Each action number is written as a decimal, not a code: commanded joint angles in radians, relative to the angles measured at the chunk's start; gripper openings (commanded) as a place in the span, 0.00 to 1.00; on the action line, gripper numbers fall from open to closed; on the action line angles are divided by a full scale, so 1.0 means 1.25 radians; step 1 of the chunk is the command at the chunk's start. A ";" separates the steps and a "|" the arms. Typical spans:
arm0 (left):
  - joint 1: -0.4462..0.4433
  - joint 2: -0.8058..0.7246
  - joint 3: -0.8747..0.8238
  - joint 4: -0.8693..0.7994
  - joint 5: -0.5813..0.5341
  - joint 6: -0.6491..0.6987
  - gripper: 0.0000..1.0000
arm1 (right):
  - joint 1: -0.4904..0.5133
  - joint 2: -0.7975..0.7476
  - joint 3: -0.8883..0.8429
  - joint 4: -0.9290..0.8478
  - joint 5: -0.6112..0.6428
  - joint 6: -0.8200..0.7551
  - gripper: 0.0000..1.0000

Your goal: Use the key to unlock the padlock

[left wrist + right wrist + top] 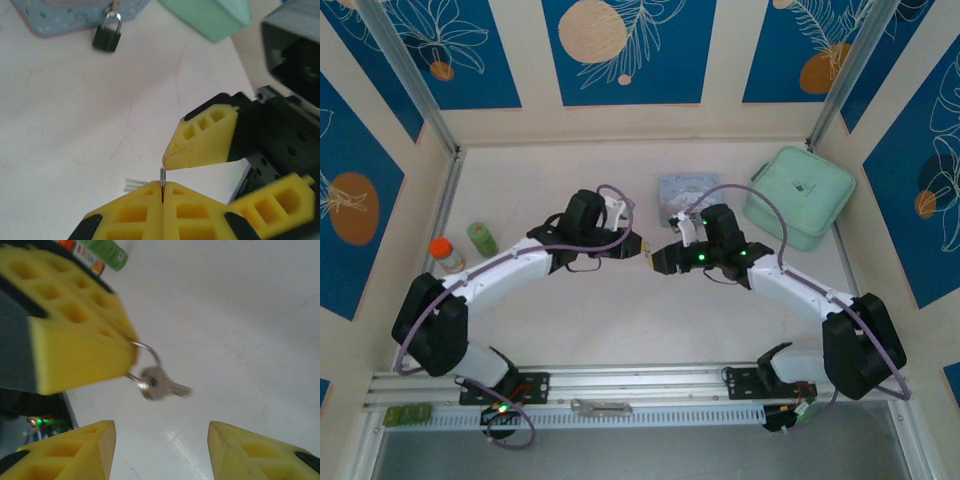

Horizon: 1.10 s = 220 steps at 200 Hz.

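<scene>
Bare counter (620,320) lies open mid-front; a mint case (798,197) and blue tin (688,188) crowd the far edge. Left gripper (162,187) is clamped on the key (159,382) over the centre; right gripper (162,440) faces it, parted, empty. Padlock (107,34) sits at the tin's near edge

Key (161,385) in left hand (126,354)
</scene>
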 commanded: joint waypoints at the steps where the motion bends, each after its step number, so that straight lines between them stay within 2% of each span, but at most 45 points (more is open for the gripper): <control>1: 0.007 0.024 0.043 -0.118 0.050 0.036 0.00 | 0.004 0.036 0.045 -0.063 0.080 -0.118 0.52; 54: 0.007 0.041 0.047 -0.098 0.098 0.001 0.00 | 0.055 0.116 0.110 -0.093 0.093 -0.167 0.46; 100: 0.007 0.042 0.048 -0.095 0.103 -0.008 0.00 | 0.058 0.116 0.105 -0.084 0.072 -0.160 0.39; 119: 0.008 0.043 0.050 -0.093 0.095 -0.011 0.00 | 0.061 0.112 0.109 -0.112 0.051 -0.171 0.31; 178: 0.013 0.044 0.051 -0.084 0.078 -0.037 0.00 | 0.069 0.083 0.087 -0.121 0.058 -0.176 0.34; 220: 0.014 0.042 0.043 -0.075 0.069 -0.059 0.00 | 0.086 0.092 0.095 -0.114 0.066 -0.184 0.42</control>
